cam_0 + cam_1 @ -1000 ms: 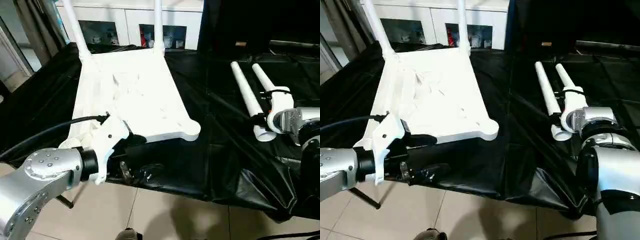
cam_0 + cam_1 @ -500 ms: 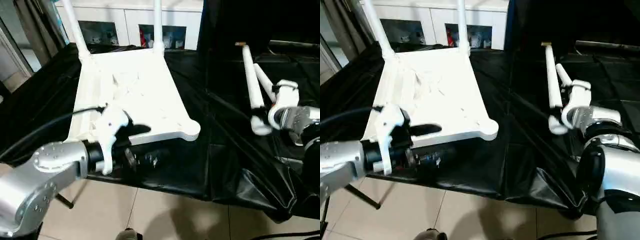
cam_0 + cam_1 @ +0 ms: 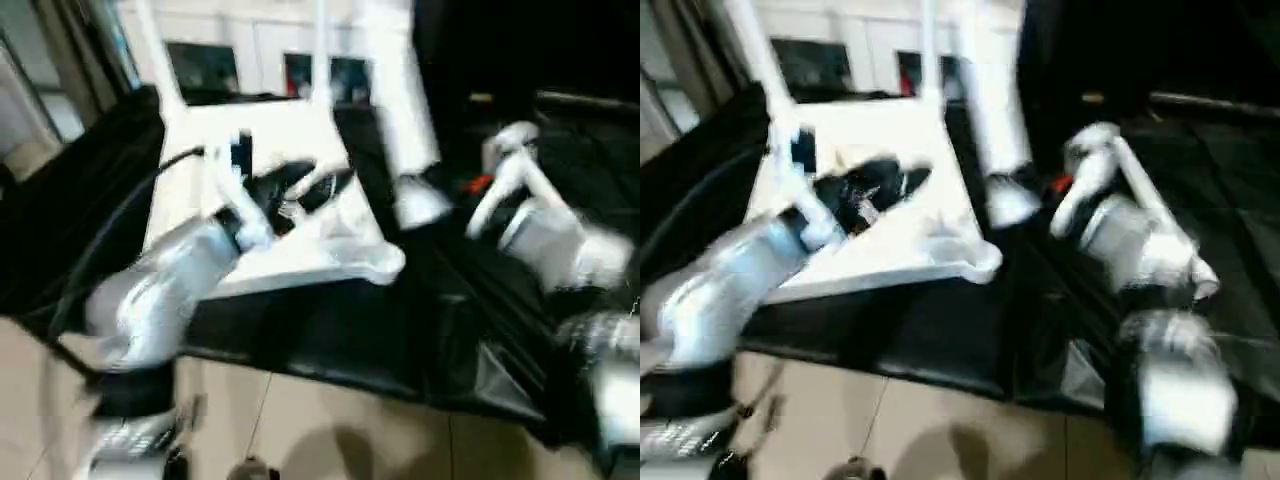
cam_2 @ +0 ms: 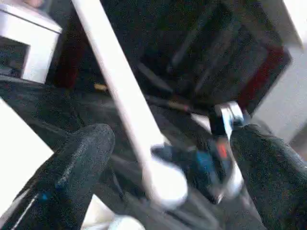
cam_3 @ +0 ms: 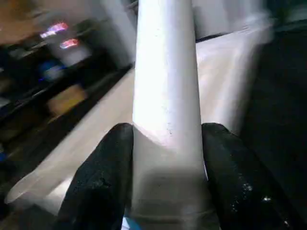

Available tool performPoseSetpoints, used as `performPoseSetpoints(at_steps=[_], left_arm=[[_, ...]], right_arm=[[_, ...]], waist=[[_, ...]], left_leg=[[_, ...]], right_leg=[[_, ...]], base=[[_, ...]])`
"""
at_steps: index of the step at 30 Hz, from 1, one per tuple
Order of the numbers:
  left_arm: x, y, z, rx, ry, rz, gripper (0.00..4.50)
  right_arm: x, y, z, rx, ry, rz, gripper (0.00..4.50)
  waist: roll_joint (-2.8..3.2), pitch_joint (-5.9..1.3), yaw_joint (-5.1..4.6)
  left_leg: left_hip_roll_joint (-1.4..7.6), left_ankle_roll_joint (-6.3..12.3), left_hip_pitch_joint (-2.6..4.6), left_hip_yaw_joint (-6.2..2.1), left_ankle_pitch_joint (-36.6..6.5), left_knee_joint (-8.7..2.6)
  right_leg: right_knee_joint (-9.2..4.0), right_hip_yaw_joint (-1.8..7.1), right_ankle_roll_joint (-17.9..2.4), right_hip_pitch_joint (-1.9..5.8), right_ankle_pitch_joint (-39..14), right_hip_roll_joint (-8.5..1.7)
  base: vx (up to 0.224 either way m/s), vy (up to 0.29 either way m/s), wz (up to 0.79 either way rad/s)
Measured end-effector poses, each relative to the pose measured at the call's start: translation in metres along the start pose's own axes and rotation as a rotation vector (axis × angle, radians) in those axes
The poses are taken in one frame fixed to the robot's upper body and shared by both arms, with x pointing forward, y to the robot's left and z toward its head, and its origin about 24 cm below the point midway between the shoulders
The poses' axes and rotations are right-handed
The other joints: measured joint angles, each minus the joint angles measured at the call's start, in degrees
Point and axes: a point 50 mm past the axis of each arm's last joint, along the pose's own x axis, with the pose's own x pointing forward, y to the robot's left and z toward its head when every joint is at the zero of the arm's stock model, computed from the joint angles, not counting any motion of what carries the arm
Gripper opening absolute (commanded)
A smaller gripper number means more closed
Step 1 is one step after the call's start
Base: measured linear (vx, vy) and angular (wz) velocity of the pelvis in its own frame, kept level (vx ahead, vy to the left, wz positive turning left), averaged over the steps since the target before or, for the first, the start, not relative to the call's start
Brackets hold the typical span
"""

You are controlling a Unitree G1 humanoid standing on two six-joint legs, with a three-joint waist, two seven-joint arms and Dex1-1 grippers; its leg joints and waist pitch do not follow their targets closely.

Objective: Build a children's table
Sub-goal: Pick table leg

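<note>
Tabletop: the children's table [image 3: 300, 250] lies upside down on the black-draped bench [image 3: 400, 340], about 11 o'clock from me.
Right jaws [image 5: 165, 158]: clamped round a loose white leg [image 5: 165, 72].
Left jaws [image 4: 168, 158]: spread wide, empty.
Handling: I judge the leg light, stiff and slick; grip near its end.

**Heavy motion blur under even indoor light**

Both head views smear sideways; the silver forearms and the white table top [image 3: 290, 190] lose their edges. The black cloth [image 3: 400, 330] swallows detail. Pale floor tiles [image 3: 330, 430] reflect soft light. Wrist views are soft, with the white tube leg [image 5: 165, 96] brightly lit.
</note>
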Motion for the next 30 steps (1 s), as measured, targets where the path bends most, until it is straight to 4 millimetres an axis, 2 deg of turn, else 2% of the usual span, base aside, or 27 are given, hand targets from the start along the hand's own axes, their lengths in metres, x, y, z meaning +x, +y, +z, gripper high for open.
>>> performPoseSetpoints(at_steps=[4, 6, 11, 15, 16, 20, 21, 26, 27, 30], left_arm=[[0.018, 0.012, -0.001, -0.136, -0.046, 0.040, 4.50], [0.025, 0.012, -0.001, -0.210, -0.072, 0.033, 4.50], [0.037, 0.013, -0.009, -0.269, -0.046, 0.028, 4.50], [0.037, 0.016, -0.013, -0.281, -0.031, 0.042, 4.50], [0.037, 0.016, -0.013, -0.282, -0.030, 0.047, 4.22], [0.035, 0.020, -0.012, -0.283, -0.038, 0.089, 4.09], [0.034, 0.022, -0.011, -0.281, -0.046, 0.112, 3.82], [0.031, 0.030, -0.008, -0.265, -0.074, 0.225, 3.55], [0.030, 0.031, -0.006, -0.260, -0.080, 0.241, 3.32], [0.028, 0.033, -0.005, -0.261, -0.088, 0.262, 3.16]], right_arm=[[0.010, 0.034, -0.028, -0.024, 0.037, 0.222, 1.88], [0.008, 0.042, -0.033, -0.050, 0.035, 0.254, 1.88], [0.012, 0.063, -0.037, -0.085, 0.033, 0.335, 1.87], [0.010, 0.065, -0.042, -0.078, 0.035, 0.325, 1.87], [0.010, 0.065, -0.042, -0.076, 0.035, 0.323, 1.87], [0.012, 0.068, -0.043, -0.086, 0.035, 0.305, 1.87], [0.014, 0.070, -0.042, -0.096, 0.032, 0.297, 1.87], [0.025, 0.071, -0.048, -0.278, 0.083, 0.176, 1.87], [0.028, 0.073, -0.050, -0.290, 0.085, 0.163, 1.87], [0.031, 0.075, -0.052, -0.317, 0.079, 0.149, 1.87]], waist=[[0.00, 0.00, 0.65], [-0.02, 0.00, 0.95], [-0.06, -0.01, 0.76], [-0.11, -0.01, 0.65], [-0.12, -0.01, 0.63], [-0.17, 0.01, 0.65], [-0.18, 0.00, 0.63], [-0.28, 0.00, 0.65], [-0.28, 0.00, 0.62], [-0.27, 0.00, 0.73]], left_leg=[[0.01, -0.05, 0.07, -0.08, 0.00, 0.00], [0.00, -0.06, 0.06, -0.09, 0.01, 0.00], [0.00, -0.07, 0.09, -0.14, 0.01, -0.01], [0.00, -0.09, 0.10, -0.16, 0.03, -0.03], [0.00, -0.09, 0.10, -0.16, 0.03, -0.03], [0.00, -0.10, 0.09, -0.16, 0.03, -0.04], [0.00, -0.10, 0.09, -0.16, 0.03, -0.04], [0.00, -0.11, 0.07, -0.16, 0.04, -0.05], [0.00, -0.11, 0.07, -0.16, 0.04, -0.06], [0.00, -0.11, 0.06, -0.16, 0.04, -0.08]], right_leg=[[0.01, -0.01, 0.04, 0.10, 0.07, -0.01], [0.00, 0.01, 0.06, 0.14, 0.10, -0.05], [-0.03, 0.01, 0.19, 0.17, 0.21, -0.06], [-0.03, 0.00, 0.24, 0.15, 0.24, -0.06], [-0.03, 0.00, 0.24, 0.15, 0.24, -0.05], [-0.03, 0.00, 0.25, 0.14, 0.24, -0.06], [-0.03, 0.00, 0.26, 0.14, 0.24, -0.06], [-0.07, 0.00, 0.28, 0.14, 0.23, -0.06], [-0.07, 0.01, 0.30, 0.14, 0.22, -0.06], [-0.12, 0.00, 0.32, 0.16, 0.21, -0.06]], base=[[0.000, 0.000, 0.00], [0.000, 0.000, 0.00], [0.000, 0.000, 0.00], [0.000, 0.000, 0.00], [0.000, 0.000, 0.00], [0.000, 0.000, 0.00], [0.000, 0.000, 0.00], [0.000, 0.000, 0.00], [0.000, 0.000, 0.00], [0.000, 0.000, 0.00]])
